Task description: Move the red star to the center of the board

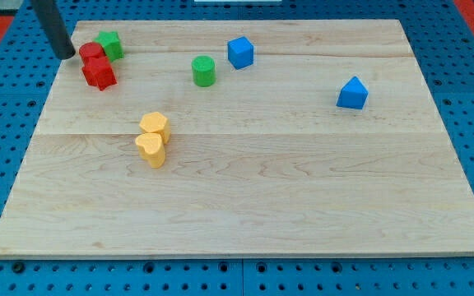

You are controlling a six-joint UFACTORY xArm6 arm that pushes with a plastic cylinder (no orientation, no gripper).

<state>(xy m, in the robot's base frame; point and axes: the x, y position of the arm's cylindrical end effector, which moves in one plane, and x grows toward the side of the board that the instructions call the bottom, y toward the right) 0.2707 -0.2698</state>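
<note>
Red star, light and rigid, sits near the bench's top-left corner; my tip just beside it should push its upper-left side. No fingers here.

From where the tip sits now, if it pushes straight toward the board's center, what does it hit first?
My tip sits at the view's top left, just left of the red blocks. Heading toward center, it would likely meet the red cylinder first, with the red star touching just below it. Depth is uncertain.
</note>
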